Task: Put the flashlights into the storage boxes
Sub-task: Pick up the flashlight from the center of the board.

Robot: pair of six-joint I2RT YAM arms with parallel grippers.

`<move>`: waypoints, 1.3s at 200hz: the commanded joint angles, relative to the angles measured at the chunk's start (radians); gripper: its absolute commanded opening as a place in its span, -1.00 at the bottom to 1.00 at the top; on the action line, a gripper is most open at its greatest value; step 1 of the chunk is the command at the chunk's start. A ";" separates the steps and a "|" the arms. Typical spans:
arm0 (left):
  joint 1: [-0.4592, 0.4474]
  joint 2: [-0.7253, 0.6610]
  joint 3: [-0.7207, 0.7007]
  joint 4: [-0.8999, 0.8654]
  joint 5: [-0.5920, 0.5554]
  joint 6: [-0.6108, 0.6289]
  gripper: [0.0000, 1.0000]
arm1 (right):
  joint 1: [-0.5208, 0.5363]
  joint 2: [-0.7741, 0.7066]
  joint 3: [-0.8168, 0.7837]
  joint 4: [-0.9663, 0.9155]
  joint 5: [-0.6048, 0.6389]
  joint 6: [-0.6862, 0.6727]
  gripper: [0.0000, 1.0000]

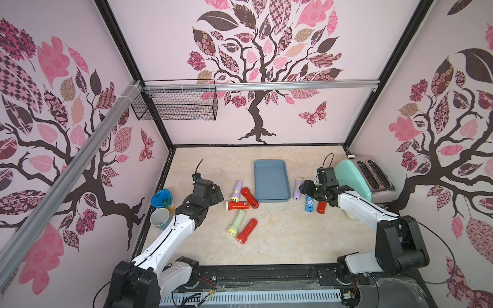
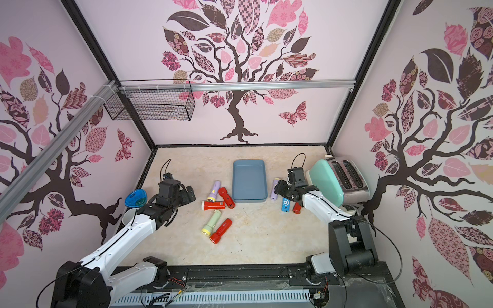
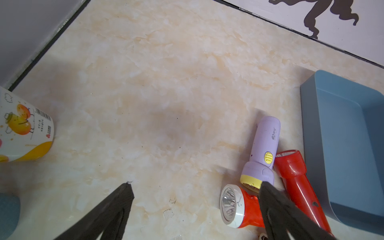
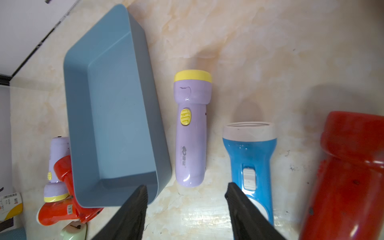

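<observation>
Now, lidded cup [image 1: 161,198]: you find it far left of the tray [image 1: 272,199], with the open cup [image 1: 160,219] just beside it.
left gripper [image 1: 218,193]: it hangs between the cups and the tray, fingers spread wide with nothing between them. In your wrist view [image 3: 196,187] one finger [image 3: 276,207] crosses in front of the labelled red flashlight [image 3: 247,209].
left lilac flashlight [image 1: 237,190]: on the table [image 1: 280,240], just left of the tray, yellow head toward the robot.
slanted red flashlight [image 1: 250,197]: between that lilac one and the tray's left wall, just beside the tray.
labelled red flashlight: crosswise, left of the tray's front corner, in front of those two.
pale green flashlight [image 1: 236,222]: farther toward the robot from the tray, side by side with the near red flashlight [image 1: 246,231].
tray: flat on the table, its long sides running away from the robot. All eight flashlights lie outside it.
right lilac flashlight [image 1: 297,189]: just right of the tray, parallel to its right wall.
right gripper [image 1: 304,188]: right of the tray, above that lilac one's tail. Your wrist view [image 4: 186,191] shows its fingers apart, gripping nothing.
blue flashlight [image 1: 309,204]: right of the tray's front corner, beyond the lilac one.
far-right red flashlight [image 1: 321,207]: just beside the blue one, away from the tray.
toaster [image 1: 365,181]: farthest right of the tray.
</observation>
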 commanded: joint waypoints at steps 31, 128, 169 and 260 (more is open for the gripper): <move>0.002 -0.002 -0.048 0.042 0.090 -0.012 0.95 | 0.000 0.197 0.179 -0.145 0.101 0.057 0.39; 0.003 -0.071 -0.152 0.099 0.060 -0.131 0.95 | 0.000 0.261 0.162 -0.016 -0.023 0.038 0.10; 0.003 -0.091 -0.154 0.081 0.039 -0.142 0.95 | 0.000 0.288 0.173 -0.008 0.009 0.026 -0.08; 0.003 -0.068 -0.147 0.092 0.026 -0.152 0.95 | 0.000 0.372 0.181 -0.015 0.033 0.014 -0.03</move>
